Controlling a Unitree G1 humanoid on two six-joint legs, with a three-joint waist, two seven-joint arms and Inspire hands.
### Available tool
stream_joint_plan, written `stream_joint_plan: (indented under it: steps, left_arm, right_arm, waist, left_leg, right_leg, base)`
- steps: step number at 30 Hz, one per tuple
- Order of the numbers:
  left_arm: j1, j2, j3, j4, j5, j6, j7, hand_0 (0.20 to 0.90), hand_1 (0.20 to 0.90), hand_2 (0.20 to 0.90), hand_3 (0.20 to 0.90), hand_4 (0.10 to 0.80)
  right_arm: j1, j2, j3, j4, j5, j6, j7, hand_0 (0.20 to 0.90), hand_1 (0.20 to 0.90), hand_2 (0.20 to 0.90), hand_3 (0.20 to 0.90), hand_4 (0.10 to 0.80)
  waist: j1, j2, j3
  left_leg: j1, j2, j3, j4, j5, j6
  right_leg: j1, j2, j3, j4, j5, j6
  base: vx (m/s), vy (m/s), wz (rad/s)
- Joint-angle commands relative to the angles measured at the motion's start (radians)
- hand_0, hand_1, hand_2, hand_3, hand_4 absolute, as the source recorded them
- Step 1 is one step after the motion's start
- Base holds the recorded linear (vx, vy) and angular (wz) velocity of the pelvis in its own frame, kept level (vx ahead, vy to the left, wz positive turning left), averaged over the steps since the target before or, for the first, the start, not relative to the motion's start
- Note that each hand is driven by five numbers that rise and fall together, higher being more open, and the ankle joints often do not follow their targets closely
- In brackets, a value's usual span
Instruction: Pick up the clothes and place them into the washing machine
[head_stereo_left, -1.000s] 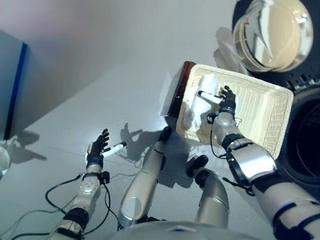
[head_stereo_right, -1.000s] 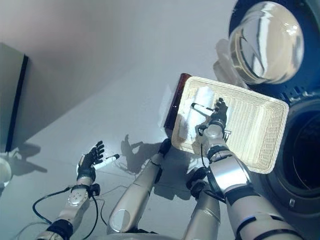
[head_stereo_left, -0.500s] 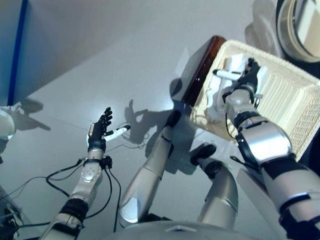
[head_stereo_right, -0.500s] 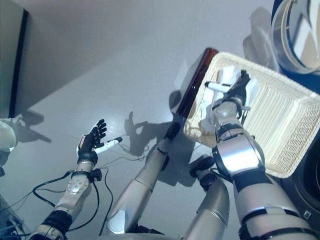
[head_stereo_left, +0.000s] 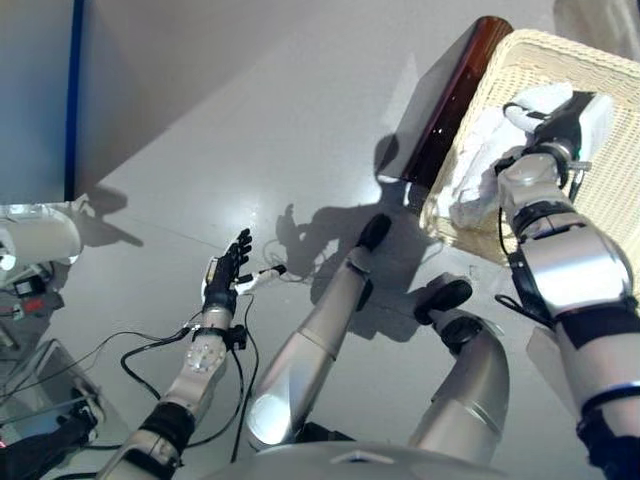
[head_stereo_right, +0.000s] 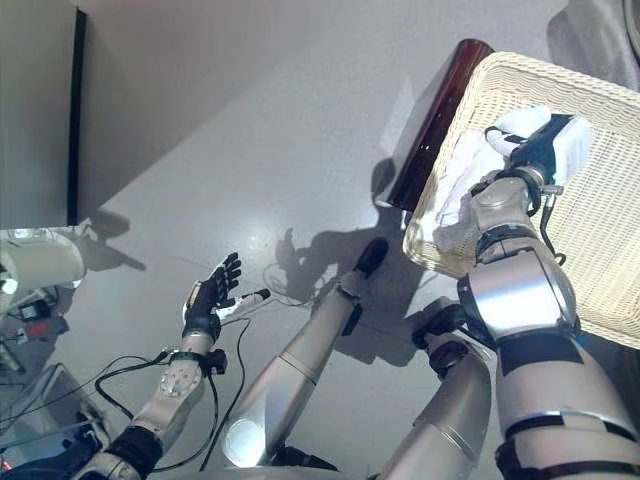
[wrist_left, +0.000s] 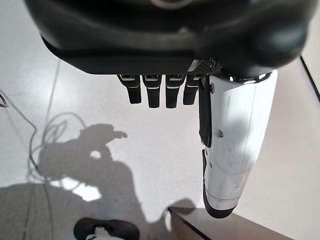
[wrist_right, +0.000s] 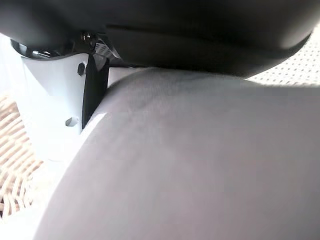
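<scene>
White clothes (head_stereo_left: 478, 165) lie bunched in the near left end of a cream wicker basket (head_stereo_right: 610, 215) at the upper right. My right hand (head_stereo_left: 558, 122) is sunk in the top of the pile, its white-covered thumb (wrist_right: 50, 110) lying against the cloth. In the right wrist view the pale cloth (wrist_right: 190, 165) bulges right up to the palm and hides the rest of the hand. My left hand (head_stereo_left: 226, 283) hangs over the grey floor at the lower left, far from the basket. Its fingers (wrist_left: 157, 92) are straight and hold nothing.
A dark brown stand (head_stereo_left: 455, 95) leans along the basket's left side. A blue-edged panel (head_stereo_left: 74, 90) stands at the far left, with a white rounded object (head_stereo_left: 40, 238) and some equipment (head_stereo_left: 40, 410) below it. Bare grey floor (head_stereo_left: 250, 120) spreads between them.
The whole picture has shifted, so the camera moved; the washing machine's door has left the view. My right hand stays on the white clothes and sits deeper in them. The left hand keeps open.
</scene>
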Motion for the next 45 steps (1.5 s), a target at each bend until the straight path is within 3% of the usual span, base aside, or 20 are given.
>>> stream_joint_plan:
  steps: [1, 7, 12, 24, 26, 33, 34, 36, 40, 44, 45]
  left_arm:
    - [0.008, 0.019, -0.003, 0.027, 0.033, -0.057, 0.028, 0.900, 0.900, 0.900, 0.900, 0.800]
    - [0.017, 0.016, -0.024, 0.050, 0.042, -0.052, 0.020, 0.900, 0.900, 0.900, 0.900, 0.800]
    - [0.019, 0.011, -0.034, 0.122, 0.054, -0.040, 0.010, 0.900, 0.900, 0.900, 0.900, 0.800]
    - [0.059, 0.006, -0.029, 0.338, 0.032, -0.009, -0.028, 0.900, 0.900, 0.900, 0.900, 0.800]
    - [0.067, -0.008, -0.036, 0.364, 0.016, -0.008, -0.043, 0.900, 0.900, 0.900, 0.900, 0.800]
    - [0.083, -0.062, -0.072, 0.427, -0.031, -0.015, -0.078, 0.900, 0.900, 0.900, 0.900, 0.800]
    - [0.103, -0.089, -0.091, 0.434, -0.061, -0.025, -0.095, 0.900, 0.900, 0.900, 0.900, 0.800]
    - [0.100, -0.098, -0.099, 0.445, -0.059, -0.022, -0.099, 0.900, 0.900, 0.900, 0.900, 0.800]
    - [0.114, -0.117, -0.138, 0.433, -0.065, -0.030, -0.117, 0.900, 0.900, 0.900, 0.900, 0.800]
    - [0.114, -0.120, -0.154, 0.438, -0.047, -0.027, -0.111, 0.900, 0.900, 0.900, 0.900, 0.800]
    - [0.115, -0.121, -0.153, 0.442, -0.044, -0.028, -0.106, 0.900, 0.900, 0.900, 0.900, 0.800]
  right_arm:
    - [0.097, -0.006, -0.020, -0.008, -0.033, 0.029, 0.005, 0.200, 0.200, 0.200, 0.200, 0.300]
    - [0.139, 0.002, -0.037, -0.009, -0.040, 0.029, 0.003, 0.200, 0.200, 0.200, 0.200, 0.300]
    - [0.199, 0.018, -0.127, -0.037, 0.077, -0.023, 0.019, 0.200, 0.200, 0.200, 0.200, 0.300]
    - [0.312, 0.093, -0.332, -0.181, 0.617, -0.214, 0.173, 0.200, 0.200, 0.200, 0.200, 0.300]
    - [0.332, 0.101, -0.372, -0.186, 0.697, -0.234, 0.200, 0.200, 0.200, 0.200, 0.200, 0.300]
    - [0.422, 0.156, -0.518, -0.308, 0.934, -0.322, 0.292, 0.200, 0.200, 0.200, 0.200, 0.300]
    - [0.454, 0.183, -0.594, -0.391, 1.007, -0.385, 0.312, 0.200, 0.200, 0.200, 0.200, 0.300]
    - [0.470, 0.190, -0.635, -0.418, 1.039, -0.414, 0.316, 0.200, 0.200, 0.200, 0.200, 0.300]
    - [0.466, 0.159, -0.693, -0.422, 1.040, -0.454, 0.294, 0.200, 0.200, 0.200, 0.200, 0.300]
    - [0.407, 0.074, -0.624, -0.322, 0.914, -0.403, 0.228, 0.200, 0.200, 0.200, 0.200, 0.300]
    - [0.390, 0.061, -0.592, -0.293, 0.868, -0.377, 0.214, 0.431, 0.431, 0.431, 0.431, 0.465]
  waist:
    - [0.015, 0.072, 0.019]
    - [0.010, 0.072, -0.004]
    - [-0.006, 0.062, -0.030]
    - [-0.114, 0.003, -0.095]
    - [-0.127, 0.013, -0.105]
    - [-0.170, 0.052, -0.144]
    - [-0.191, 0.081, -0.159]
    - [-0.201, 0.092, -0.167]
    - [-0.212, 0.133, -0.182]
    - [-0.217, 0.149, -0.192]
    - [-0.216, 0.150, -0.192]
  left_leg:
    - [0.004, 0.008, 0.054, -0.088, -0.010, -0.033]
    - [0.040, 0.018, 0.058, -0.115, -0.004, -0.031]
    - [0.102, 0.034, 0.065, -0.156, 0.007, -0.034]
    - [0.326, 0.110, 0.129, -0.278, 0.023, -0.042]
    - [0.350, 0.124, 0.150, -0.306, 0.057, -0.038]
    - [0.440, 0.136, 0.187, -0.360, 0.056, -0.036]
    - [0.457, 0.139, 0.205, -0.370, 0.053, -0.032]
    - [0.464, 0.139, 0.212, -0.376, 0.050, -0.030]
    - [0.482, 0.138, 0.228, -0.387, 0.047, -0.025]
    - [0.488, 0.140, 0.239, -0.400, 0.046, -0.024]
    - [0.487, 0.141, 0.244, -0.401, 0.046, -0.024]
  right_leg:
    - [0.080, 0.035, 0.020, -0.111, 0.040, -0.004]
    - [0.109, 0.044, 0.028, -0.138, 0.052, -0.001]
    - [0.168, 0.062, 0.034, -0.190, 0.066, 0.001]
    - [0.375, 0.144, 0.090, -0.435, 0.155, 0.020]
    - [0.394, 0.154, 0.095, -0.479, 0.197, 0.019]
    - [0.444, 0.171, 0.142, -0.544, 0.219, 0.034]
    - [0.446, 0.174, 0.166, -0.555, 0.223, 0.037]
    - [0.448, 0.176, 0.175, -0.560, 0.222, 0.041]
    - [0.444, 0.178, 0.203, -0.567, 0.225, 0.043]
    - [0.433, 0.182, 0.222, -0.575, 0.238, 0.046]
    - [0.427, 0.184, 0.228, -0.577, 0.243, 0.046]
  base:
    - [0.000, 0.000, 0.00]
    - [-0.013, -0.010, -0.06]
    - [0.004, -0.039, -0.08]
    - [0.021, 0.010, -0.31]
    - [-0.043, 0.075, -0.63]
    - [0.065, 0.055, -0.39]
    - [0.051, 0.075, -0.32]
    - [0.053, 0.072, -0.32]
    - [0.030, 0.061, -0.21]
    - [0.006, 0.014, -0.20]
    - [-0.015, 0.007, -0.08]
